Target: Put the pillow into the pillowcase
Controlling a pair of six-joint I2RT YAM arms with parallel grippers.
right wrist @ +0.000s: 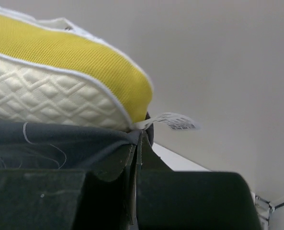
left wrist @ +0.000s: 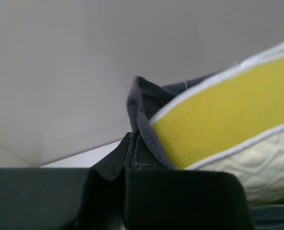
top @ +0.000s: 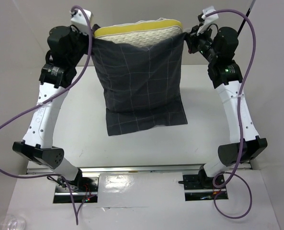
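Two pinches carry everything: left gripper (left wrist: 132, 146) and right gripper (right wrist: 138, 143) each clamp a top corner of the pillowcase (top: 144, 86). The pillow (top: 137, 31) protrudes; a slipped corner would likely dump it.

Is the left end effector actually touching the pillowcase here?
Touching. The left wrist view shows the left end effector shut on a corner of the pillowcase, with dark fabric pinched in its grip, beside the pillow.

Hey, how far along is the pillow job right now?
Mostly done: the pillow sits deep in the pillowcase. In hand: the left hand and right hand pinch the case's top corners, holding it up. Left: its yellow edge pokes out the opening and needs settling in.
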